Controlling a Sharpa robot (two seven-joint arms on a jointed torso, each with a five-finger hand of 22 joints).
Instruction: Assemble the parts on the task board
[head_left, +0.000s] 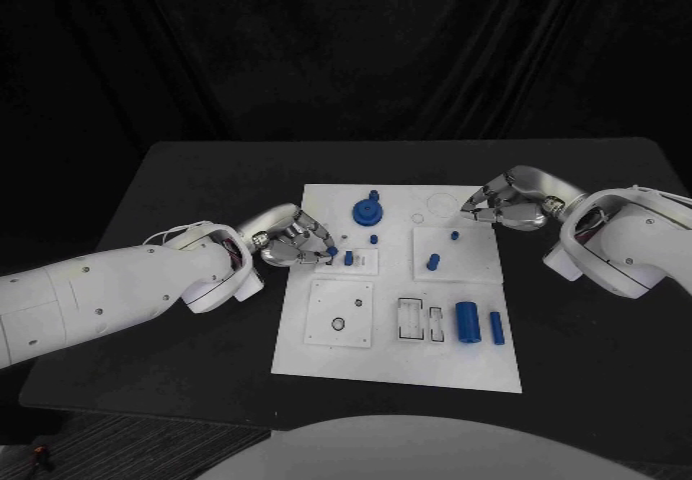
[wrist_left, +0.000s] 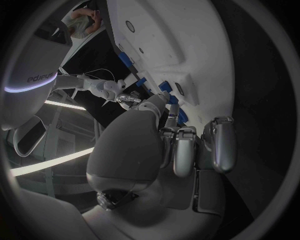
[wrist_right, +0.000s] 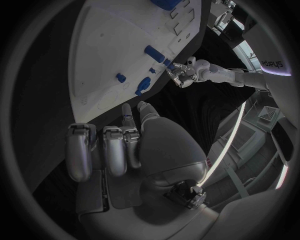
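Note:
The white task board (head_left: 397, 350) lies mid-table. My left hand (head_left: 293, 243) is at the board's left edge, and its fingertips (wrist_left: 170, 109) pinch a small blue piece (head_left: 332, 250), also seen in the left wrist view (wrist_left: 181, 117), just beside a blue peg (head_left: 349, 258) standing on a small raised plate. A blue round gear (head_left: 369, 210) sits near the board's far edge. My right hand (head_left: 505, 200) hovers at the board's far right corner with its fingers (wrist_right: 115, 150) curled in on nothing. Two small blue pegs (head_left: 433, 262) stand on the right raised plate.
A thick blue cylinder (head_left: 469, 320) and a thin one (head_left: 498, 327) lie at the board's near right, beside rectangular slots (head_left: 421, 320). A square plate with a round hole (head_left: 340, 313) sits at near left. Black table (head_left: 188, 190) surrounds the board.

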